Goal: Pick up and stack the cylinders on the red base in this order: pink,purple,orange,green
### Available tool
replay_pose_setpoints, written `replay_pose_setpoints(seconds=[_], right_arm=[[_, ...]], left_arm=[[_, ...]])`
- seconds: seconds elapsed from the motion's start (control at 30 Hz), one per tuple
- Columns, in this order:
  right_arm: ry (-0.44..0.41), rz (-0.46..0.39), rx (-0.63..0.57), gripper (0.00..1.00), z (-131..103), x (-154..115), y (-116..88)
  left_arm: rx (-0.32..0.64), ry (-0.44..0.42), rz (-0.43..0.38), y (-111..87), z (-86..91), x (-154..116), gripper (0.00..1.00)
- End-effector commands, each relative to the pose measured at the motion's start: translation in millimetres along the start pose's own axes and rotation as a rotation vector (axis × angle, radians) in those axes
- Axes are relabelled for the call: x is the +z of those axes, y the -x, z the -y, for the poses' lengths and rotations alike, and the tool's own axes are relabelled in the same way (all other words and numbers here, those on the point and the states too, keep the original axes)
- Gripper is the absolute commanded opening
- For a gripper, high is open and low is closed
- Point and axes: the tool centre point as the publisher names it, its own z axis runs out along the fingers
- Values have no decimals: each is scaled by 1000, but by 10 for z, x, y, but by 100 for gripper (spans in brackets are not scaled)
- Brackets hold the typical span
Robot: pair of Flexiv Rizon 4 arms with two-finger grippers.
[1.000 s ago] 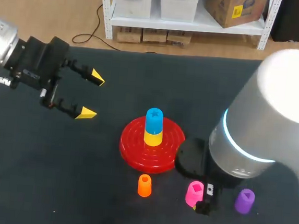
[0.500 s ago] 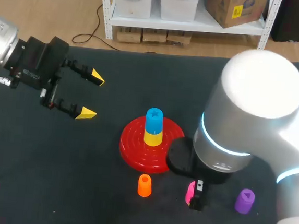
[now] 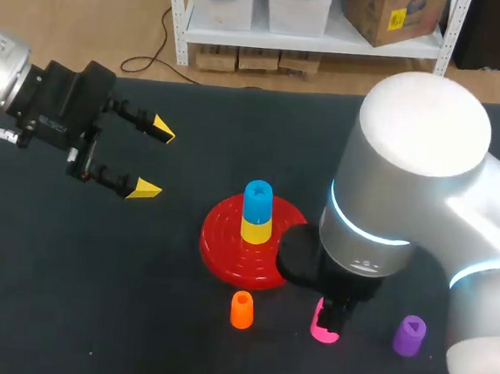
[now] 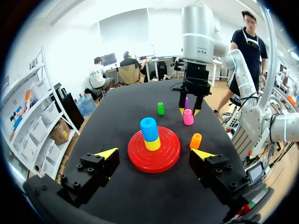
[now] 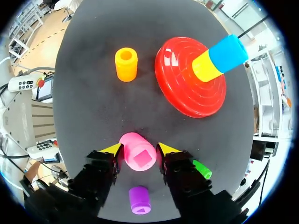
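Your right gripper (image 5: pixel 139 147): fingers spread, straddling pink plastic cylinder (image 5: pixel 137 155), upright on black table (image 5: pixel 93 107) near round red base (image 5: pixel 187 88). Left gripper (image 3: pixel 154 158): fingers wide, holding nothing, well apart from base.

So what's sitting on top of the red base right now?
A yellow cylinder stands at the centre of the red base, a blue cylinder stacked on it. Whatever lies under them is covered.

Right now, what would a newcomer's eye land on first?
The red base mid-table, with a blue cylinder stacked on a yellow cylinder at its centre. Then the bulky silver right arm, with the right gripper straddling the pink cylinder beside the base.
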Motion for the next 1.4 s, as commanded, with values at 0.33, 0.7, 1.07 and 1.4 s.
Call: replay_pose_setpoints(seconds=[0.33,0.7,1.07,1.4], right_arm=[[16,5,-22,50,-109,-53,-68],[16,9,-14,64,-108,-124,-92],[35,-3,-15,55,-132,-105,-99],[34,-9,-14,49,-118,-75,-72]], left_arm=[[3,2,4,-14,3,0,100],[3,2,4,-14,3,0,100],[3,2,4,-14,3,0,100],[3,2,4,-14,3,0,100]])
